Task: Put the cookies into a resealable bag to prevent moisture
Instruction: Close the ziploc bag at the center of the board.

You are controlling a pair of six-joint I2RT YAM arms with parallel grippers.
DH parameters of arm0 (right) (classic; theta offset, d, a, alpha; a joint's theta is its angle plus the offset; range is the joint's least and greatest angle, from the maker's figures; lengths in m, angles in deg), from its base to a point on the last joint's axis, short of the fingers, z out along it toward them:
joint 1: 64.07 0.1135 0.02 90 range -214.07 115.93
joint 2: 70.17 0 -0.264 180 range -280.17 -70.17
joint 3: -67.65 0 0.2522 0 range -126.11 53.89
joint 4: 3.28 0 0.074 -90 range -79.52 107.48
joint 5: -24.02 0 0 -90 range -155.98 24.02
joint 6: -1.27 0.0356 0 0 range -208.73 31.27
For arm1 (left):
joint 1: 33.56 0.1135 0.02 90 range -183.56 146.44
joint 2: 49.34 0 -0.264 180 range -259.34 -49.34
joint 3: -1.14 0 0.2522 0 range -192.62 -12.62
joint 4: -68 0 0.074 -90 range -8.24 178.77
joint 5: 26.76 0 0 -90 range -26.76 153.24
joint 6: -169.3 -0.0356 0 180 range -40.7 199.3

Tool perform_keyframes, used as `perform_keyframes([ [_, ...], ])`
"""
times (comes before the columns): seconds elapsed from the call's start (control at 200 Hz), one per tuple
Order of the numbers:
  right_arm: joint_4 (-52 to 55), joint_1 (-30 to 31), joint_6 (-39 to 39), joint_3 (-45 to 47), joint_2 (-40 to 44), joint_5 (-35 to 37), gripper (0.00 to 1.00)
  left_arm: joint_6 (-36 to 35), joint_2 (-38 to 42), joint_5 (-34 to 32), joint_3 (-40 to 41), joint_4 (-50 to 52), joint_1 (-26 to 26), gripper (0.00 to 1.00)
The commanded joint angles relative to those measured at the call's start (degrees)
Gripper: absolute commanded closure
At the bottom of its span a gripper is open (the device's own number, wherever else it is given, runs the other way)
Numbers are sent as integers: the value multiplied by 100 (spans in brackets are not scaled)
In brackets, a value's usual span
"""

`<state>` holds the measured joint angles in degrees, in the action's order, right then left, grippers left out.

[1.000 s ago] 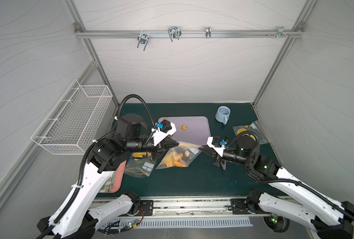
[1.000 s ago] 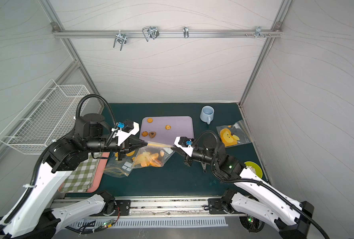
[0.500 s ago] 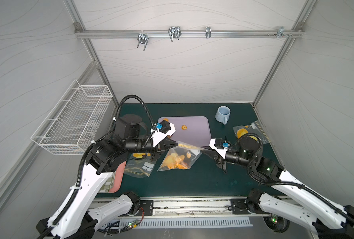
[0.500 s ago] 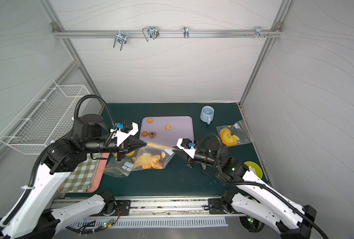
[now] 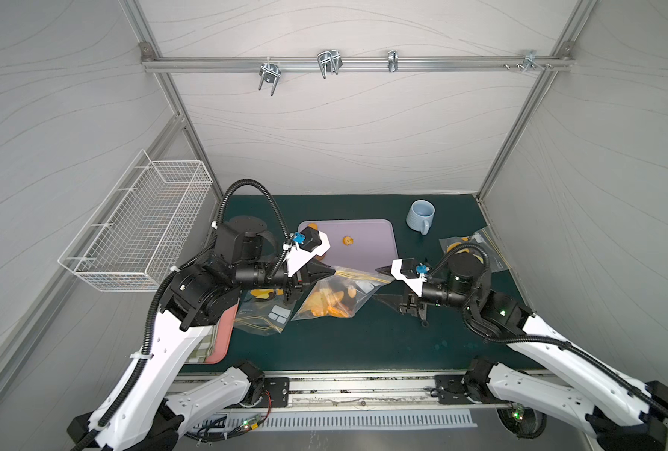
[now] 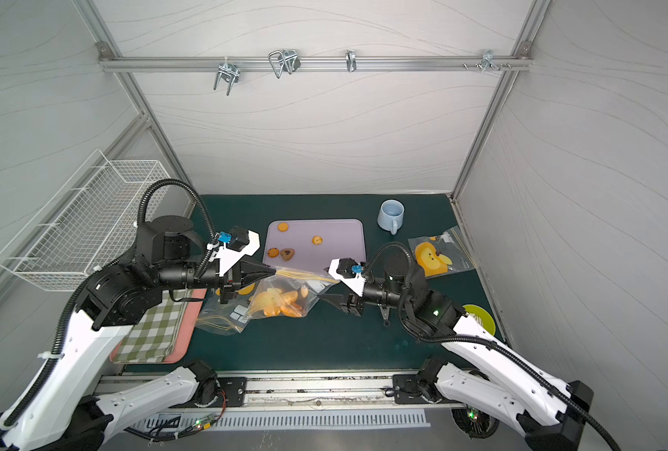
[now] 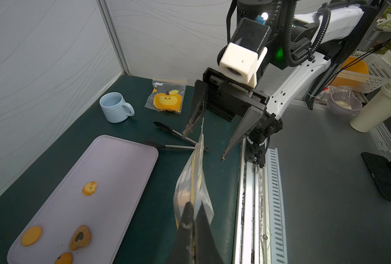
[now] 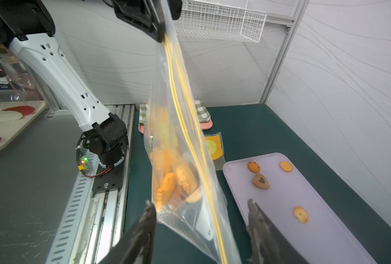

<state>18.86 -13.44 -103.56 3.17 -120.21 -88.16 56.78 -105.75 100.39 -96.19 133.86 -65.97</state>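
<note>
The right gripper (image 8: 199,202) has widened its jaws, so the resealable bag (image 5: 336,296) corner now stands free between them; the left gripper (image 5: 334,270) stays clamped on the other corner. Most cookies (image 5: 326,306) are inside and four remain on the tray (image 6: 344,242), so filling seems unfinished.

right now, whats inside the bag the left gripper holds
Orange-golden cookies lie piled low in the bag, seen through clear plastic. They overlap, so their count and any underneath are hidden.

Bag (image 6: 305,279): hung before the tray (image 6: 336,242), cookies (image 6: 285,300) held inside.
Mug (image 6: 390,214): placed right of the tray.
Tongs (image 7: 167,129): apparently laid right of the bag.
</note>
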Motion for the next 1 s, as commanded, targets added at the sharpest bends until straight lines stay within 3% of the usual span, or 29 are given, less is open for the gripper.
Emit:
perform_keyframes([
  [0.0,-174,-7,19,-280,-144,-227,100,-125,6,188,-212,-199,12,100],
  [0.095,-220,-9,-24,-439,-302,-402,100,-127,-11,208,-213,-200,13,100],
  [0.145,-238,-3,-105,-496,-380,-548,49,-134,-20,213,-212,-202,15,100],
  [0.16,-255,3,-107,-505,-402,-575,40,-138,-20,226,-212,-198,10,100],
  [0.185,-289,16,-108,-517,-431,-594,36,-137,-20,210,-217,-209,10,100],
  [0.24,-331,58,-114,-548,-507,-596,40,-135,-20,217,-205,-203,13,100],
  [0.265,-346,78,-104,-568,-545,-595,64,-130,-19,225,-212,-204,15,100],
  [0.285,-347,90,-93,-591,-574,-568,99,-126,-20,226,-211,-202,15,100],
  [0.29,-338,93,-91,-598,-580,-555,100,-128,-20,224,-207,-210,15,100],
  [0.42,-451,173,-73,-659,-664,-578,100,-127,-19,217,-185,-217,11,100],
  [0.455,-496,191,-97,-659,-681,-600,67,-121,-20,214,-186,-209,14,100],
  [0.47,-524,200,-99,-659,-682,-597,62,-121,-20,212,-186,-212,9,100],
  [0.49,-557,216,-91,-650,-683,-589,69,-128,-20,214,-186,-213,13,100],
  [0.515,-587,232,-61,-650,-690,-558,100,-134,-25,212,-185,-209,14,100],
  [0.655,-599,270,-37,-690,-744,-580,100,-131,-29,224,-186,-214,14,100],
  [0.695,-660,280,-40,-664,-737,-586,62,-134,-38,227,-186,-217,10,100],
  [0.72,-710,293,-44,-644,-740,-581,53,-137,-38,223,-186,-214,14,100],
  [0.745,-731,297,-20,-641,-733,-560,59,-134,-38,225,-186,-213,10,100],
  [0.775,-733,297,-5,-651,-744,-556,100,-132,-46,228,-186,-225,10,100],
  [0.9,-673,311,6,-722,-779,-524,100,-129,-55,252,-178,-234,14,100],
  [0.935,-724,316,-2,-708,-788,-532,64,-127,-55,260,-177,-233,10,100],
  [0.955,-772,316,-11,-691,-781,-538,55,-122,-55,262,-177,-228,13,100],
  [0.98,-817,319,9,-677,-779,-518,58,-121,-55,274,-177,-241,14,100],
  [0.995,-836,324,28,-676,-783,-506,70,-113,-55,275,-176,-239,11,100],
])
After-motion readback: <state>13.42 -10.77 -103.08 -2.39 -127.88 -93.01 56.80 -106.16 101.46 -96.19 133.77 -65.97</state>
